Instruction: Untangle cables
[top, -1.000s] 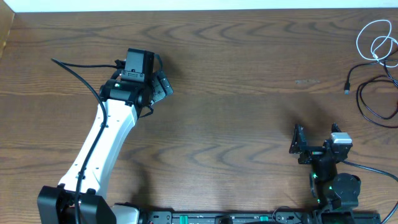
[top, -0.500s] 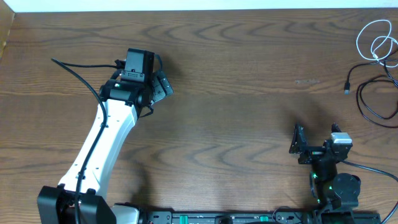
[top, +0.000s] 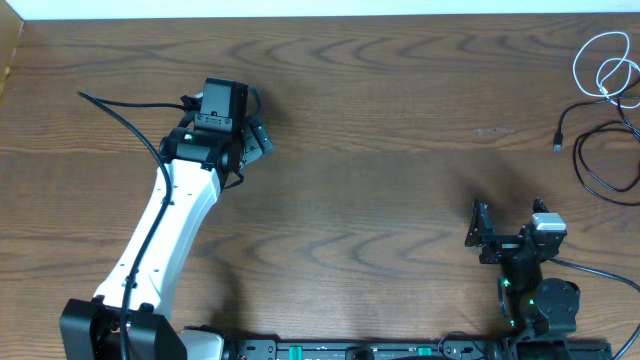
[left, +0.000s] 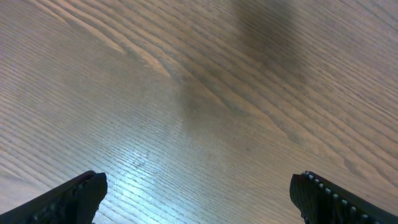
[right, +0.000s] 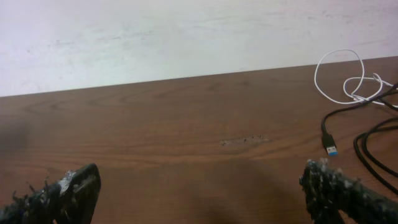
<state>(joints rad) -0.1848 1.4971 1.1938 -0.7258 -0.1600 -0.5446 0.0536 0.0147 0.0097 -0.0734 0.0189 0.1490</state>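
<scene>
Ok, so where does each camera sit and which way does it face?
Overhead: above the table, looking straight down; both arms, left gripper and right gripper show.
Left wrist: on the left arm, aimed down at the wood; its fingertips in bottom corners.
Right wrist: on the right arm, facing across the table toward the wall; fingertips in bottom corners.
Shared: overhead and right wrist both show white cable, black cable.

Grained semi-gloss wood table, smooth white cable
</scene>
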